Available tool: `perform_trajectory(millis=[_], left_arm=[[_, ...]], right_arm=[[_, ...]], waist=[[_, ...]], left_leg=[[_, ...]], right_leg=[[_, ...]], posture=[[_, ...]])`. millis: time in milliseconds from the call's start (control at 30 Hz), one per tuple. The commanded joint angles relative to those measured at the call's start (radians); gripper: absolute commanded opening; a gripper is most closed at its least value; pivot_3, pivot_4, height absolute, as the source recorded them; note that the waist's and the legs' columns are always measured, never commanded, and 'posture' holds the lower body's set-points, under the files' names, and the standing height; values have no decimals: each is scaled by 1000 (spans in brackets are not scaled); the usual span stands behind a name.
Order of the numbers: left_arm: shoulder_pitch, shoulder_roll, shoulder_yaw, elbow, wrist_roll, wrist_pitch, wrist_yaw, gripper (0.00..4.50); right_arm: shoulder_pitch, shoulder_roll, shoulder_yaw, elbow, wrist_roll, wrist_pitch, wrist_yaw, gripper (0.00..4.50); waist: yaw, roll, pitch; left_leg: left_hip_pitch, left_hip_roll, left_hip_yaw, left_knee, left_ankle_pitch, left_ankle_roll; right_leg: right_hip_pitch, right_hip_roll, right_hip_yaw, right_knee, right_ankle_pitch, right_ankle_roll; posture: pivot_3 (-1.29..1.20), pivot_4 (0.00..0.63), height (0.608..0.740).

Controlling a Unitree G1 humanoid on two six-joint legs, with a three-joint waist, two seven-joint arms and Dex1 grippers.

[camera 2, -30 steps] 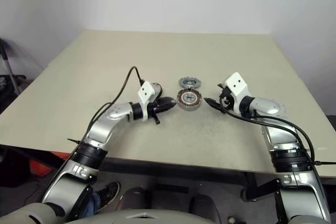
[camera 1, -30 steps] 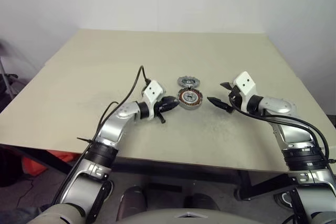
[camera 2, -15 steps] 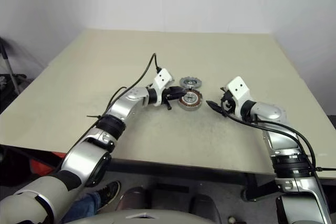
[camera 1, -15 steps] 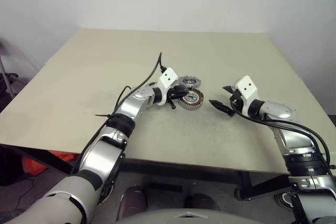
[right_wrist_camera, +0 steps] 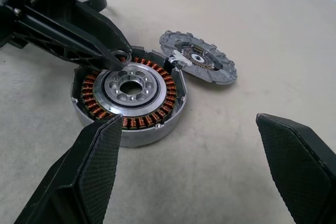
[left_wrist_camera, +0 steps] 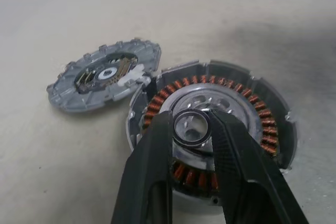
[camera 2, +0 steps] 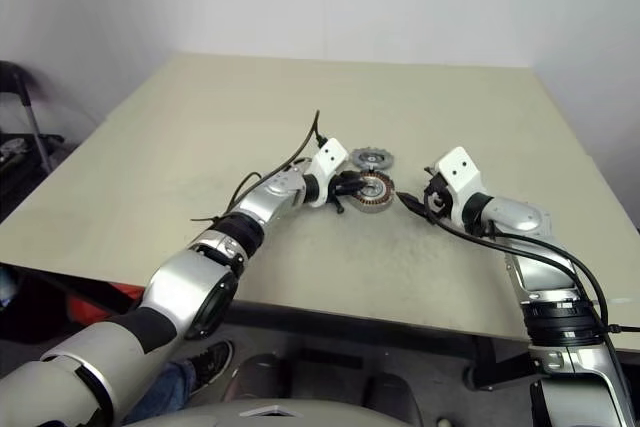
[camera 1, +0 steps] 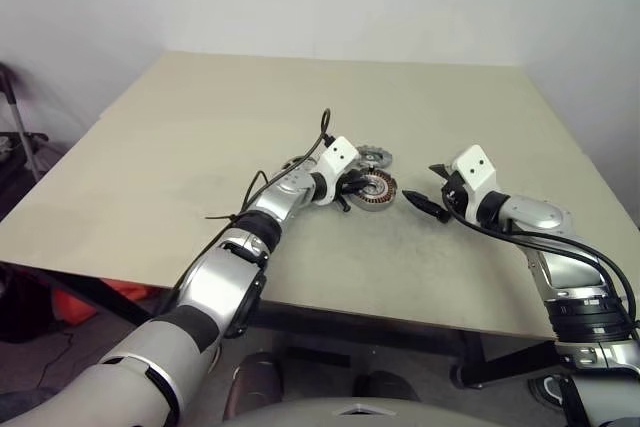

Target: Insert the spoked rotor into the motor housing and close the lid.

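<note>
Plainly, motor housing (left_wrist_camera: 210,124) and lid (left_wrist_camera: 102,74) bear no legible writing.

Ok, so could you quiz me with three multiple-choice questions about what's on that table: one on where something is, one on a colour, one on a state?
1. Where is the grey scalloped lid?
A. On top of the motor housing
B. On the table, right beside the motor housing
C. Hanging off the table's edge

2. What colour are the wire coils inside the housing?
A. Copper-orange
B. Blue
C. White

3. How does the right gripper stand?
A. Shut on the lid
B. Shut, with nothing in it
C. Open, with nothing between its fingers

Answers:
1. B: the lid lies flat on the table next to the housing's rim.
2. A: the ring of coils shows copper-orange all the way round.
3. C: its two black fingers stand wide apart, short of the housing.
</note>
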Motion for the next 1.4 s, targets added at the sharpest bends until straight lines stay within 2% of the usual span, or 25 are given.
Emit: perform_trajectory(millis=[33,267,433,733,800,900,1100,1233,1400], left_arm=[[-48,-13,28,7,4,-33,12,693],[-65,-29,47,30,12,-37,1,693],[-70,-31,59,39,12,-15,-14,2260],[-59,-9,147,-55,-54,-20,-65,2260],[-32,14,166,-164,-89,16,-98,2260],[59,60,174,-431,-145,128,-133,2260],[300,201,206,-880,-215,362,-80,2260],[440,283,245,-998,-237,446,-31,2260],[521,309,269,-1095,-262,502,27,2260]], right_arm=[[-1,-7,-31,-43,17,-3,-7,4216],[5,-5,-32,-46,17,-5,-12,4216],[4,-4,-29,-46,21,-6,-14,4216],[-3,-2,-22,-39,27,-9,-13,4216],[-8,-2,-18,-41,30,-8,-8,4216],[-22,8,5,-43,23,-9,-7,4216],[-78,75,68,5,-16,-5,-48,4216],[-140,143,107,87,-72,-16,-120,4216],[-179,199,133,141,-90,-22,-144,4216]], waist=[[5,0,0],[7,0,0],[7,0,0],[7,0,0],[7,0,0],[4,0,0],[-10,0,0],[-23,0,0],[-19,-1,0]], left_leg=[[0,0,0,0,0,0],[0,-1,0,0,0,1],[0,-1,0,0,0,1],[-1,-1,0,0,0,2],[-1,-1,0,0,0,2],[-1,-1,0,0,-1,2],[-3,0,1,0,0,1],[-3,0,1,0,-1,-4],[-3,0,0,0,-1,-5]], right_leg=[[0,-1,0,0,0,0],[0,-2,-1,0,0,0],[0,-2,-1,0,0,0],[0,-2,-1,0,0,0],[0,-2,-1,0,0,0],[-1,-2,-1,0,0,0],[-5,-2,-1,4,-1,-1],[-5,-2,-1,5,-1,-1],[-5,-2,-1,4,-1,0]], posture=[[0,0,740],[0,0,740],[0,0,740],[0,0,740],[0,0,740],[0,0,740],[0,0,740],[0,0,740],[0,0,740]])
